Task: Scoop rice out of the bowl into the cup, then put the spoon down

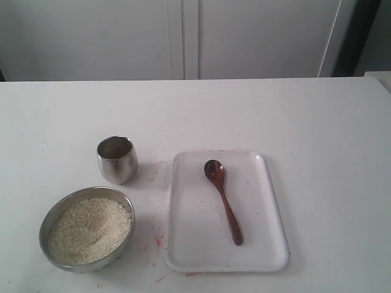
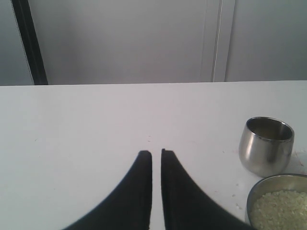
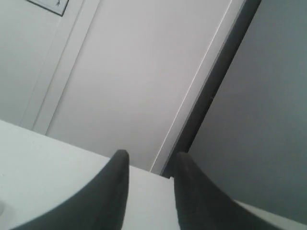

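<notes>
The steel bowl (image 1: 43,229) stands at the front left of the white table, filled with off-white rice (image 1: 90,230). Just behind it is the small shiny cup (image 1: 117,161), upright. The dark wooden spoon (image 1: 223,200) lies on a white tray, head toward the back. Neither gripper shows in the exterior view. In the left wrist view my left gripper (image 2: 156,152) is slightly open over bare table with nothing in it, and the cup (image 2: 265,146), the bowl (image 2: 278,177) and the rice (image 2: 280,211) lie off to one side. My right gripper (image 3: 149,160) is open and empty, facing the wall.
A white rectangular tray (image 1: 183,244) lies right of the bowl and cup, holding only the spoon. Faint red marks dot the table near the tray's left edge. White cabinet doors stand behind the table.
</notes>
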Action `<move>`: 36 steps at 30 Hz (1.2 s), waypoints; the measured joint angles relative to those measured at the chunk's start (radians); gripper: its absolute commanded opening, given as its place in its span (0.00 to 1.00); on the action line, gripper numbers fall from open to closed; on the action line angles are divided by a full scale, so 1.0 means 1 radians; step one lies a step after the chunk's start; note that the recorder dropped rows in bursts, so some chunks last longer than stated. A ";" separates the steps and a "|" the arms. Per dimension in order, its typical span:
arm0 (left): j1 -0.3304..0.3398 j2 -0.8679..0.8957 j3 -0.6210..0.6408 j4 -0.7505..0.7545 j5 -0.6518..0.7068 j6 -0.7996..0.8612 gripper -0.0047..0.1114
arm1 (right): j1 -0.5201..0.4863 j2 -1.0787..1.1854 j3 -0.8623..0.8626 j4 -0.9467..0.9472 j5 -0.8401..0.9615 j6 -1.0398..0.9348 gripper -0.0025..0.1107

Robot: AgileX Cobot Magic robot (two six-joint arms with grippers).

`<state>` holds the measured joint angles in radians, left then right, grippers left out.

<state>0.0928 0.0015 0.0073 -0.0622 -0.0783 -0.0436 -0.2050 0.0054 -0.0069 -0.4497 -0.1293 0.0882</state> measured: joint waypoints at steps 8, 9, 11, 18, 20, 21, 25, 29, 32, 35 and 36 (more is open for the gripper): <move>0.000 0.000 0.000 0.000 0.000 0.000 0.16 | 0.000 0.000 0.000 0.003 0.129 0.138 0.30; 0.000 0.000 0.000 0.000 0.000 0.000 0.16 | 0.000 0.000 0.000 0.003 0.129 0.149 0.30; 0.000 0.000 0.000 0.000 0.000 0.000 0.16 | 0.000 0.000 0.000 0.017 0.129 0.168 0.30; 0.000 0.000 0.000 0.000 0.000 0.000 0.16 | 0.000 0.000 0.000 0.092 0.129 0.196 0.30; 0.000 0.000 0.000 0.000 0.000 0.000 0.16 | 0.000 0.000 0.000 0.095 0.129 0.198 0.30; 0.000 0.000 0.000 0.000 0.000 0.000 0.16 | 0.000 0.000 0.000 0.095 0.129 0.198 0.30; 0.000 0.000 0.000 0.000 0.000 0.000 0.16 | 0.000 0.000 0.000 0.097 0.129 0.198 0.30; 0.000 0.000 0.000 0.000 0.000 0.000 0.16 | 0.000 0.000 0.000 0.123 0.168 0.184 0.30; 0.000 0.000 0.000 0.000 0.000 0.000 0.16 | 0.000 0.000 0.000 0.142 0.175 0.129 0.30; 0.000 0.000 0.000 0.000 0.000 0.000 0.16 | 0.000 0.000 0.000 0.149 0.176 0.111 0.30; 0.000 0.000 0.000 0.000 0.000 0.000 0.16 | 0.000 0.000 0.000 0.149 0.176 0.111 0.30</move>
<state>0.0928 0.0015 0.0073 -0.0622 -0.0783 -0.0436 -0.2050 0.0054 -0.0073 -0.3010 0.0462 0.1991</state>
